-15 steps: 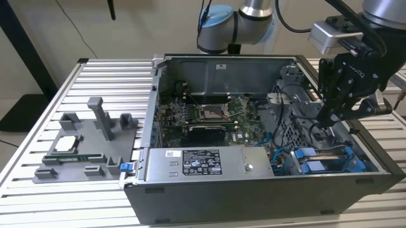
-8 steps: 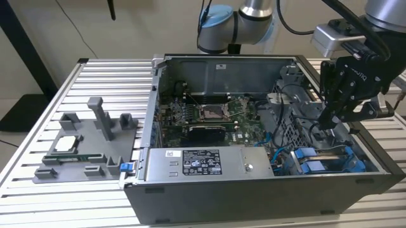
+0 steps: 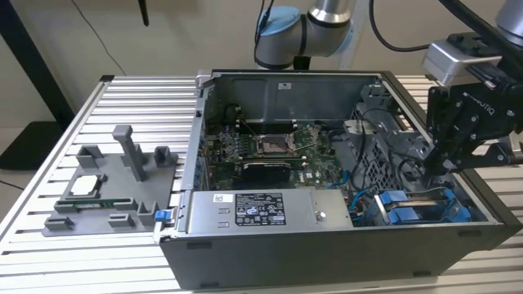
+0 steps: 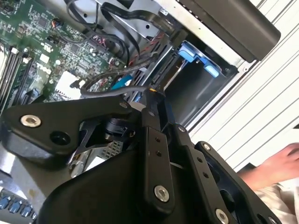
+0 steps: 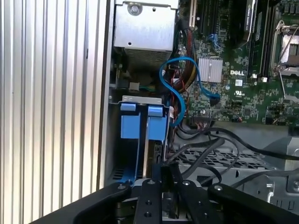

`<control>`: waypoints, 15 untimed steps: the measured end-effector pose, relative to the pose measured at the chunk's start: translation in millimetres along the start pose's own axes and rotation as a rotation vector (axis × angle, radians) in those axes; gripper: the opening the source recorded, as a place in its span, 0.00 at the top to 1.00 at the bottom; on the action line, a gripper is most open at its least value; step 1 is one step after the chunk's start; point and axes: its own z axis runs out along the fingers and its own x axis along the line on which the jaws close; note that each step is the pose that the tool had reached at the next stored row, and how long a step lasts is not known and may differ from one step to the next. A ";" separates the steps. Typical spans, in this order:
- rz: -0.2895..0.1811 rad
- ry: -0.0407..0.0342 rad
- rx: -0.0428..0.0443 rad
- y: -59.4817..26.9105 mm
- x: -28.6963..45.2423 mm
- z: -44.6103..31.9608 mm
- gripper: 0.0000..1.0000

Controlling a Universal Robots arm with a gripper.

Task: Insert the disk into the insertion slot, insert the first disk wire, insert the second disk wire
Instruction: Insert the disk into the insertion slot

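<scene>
Ribbed aluminium desk [image 3: 122, 98], beige wall [image 3: 188, 30] behind. Gripper [image 3: 445, 164] at exterior view's right over PC case [image 3: 327, 257], jaws clenched on black cable [image 4: 112, 89]. Disk [image 5: 156, 127] seated in insertion slot [image 5: 141, 99], centre of first wrist view.

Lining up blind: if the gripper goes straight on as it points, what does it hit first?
Likely the blue disk carrier nearer the motherboard; depth is unclear.

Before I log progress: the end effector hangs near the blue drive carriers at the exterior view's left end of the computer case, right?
No: the exterior view shows the end effector near the blue drive carriers at that view's right end of the computer case.
</scene>
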 end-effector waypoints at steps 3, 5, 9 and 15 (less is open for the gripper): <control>0.000 0.0005 -0.0003 -2.5 0.1 0.1 1.00; 0.000 0.0007 -0.0013 -3.0 0.1 0.2 1.00; 0.011 0.0005 -0.0184 -4.6 0.2 0.7 1.00; 0.104 -0.0003 -0.0163 -4.8 0.4 4.7 1.00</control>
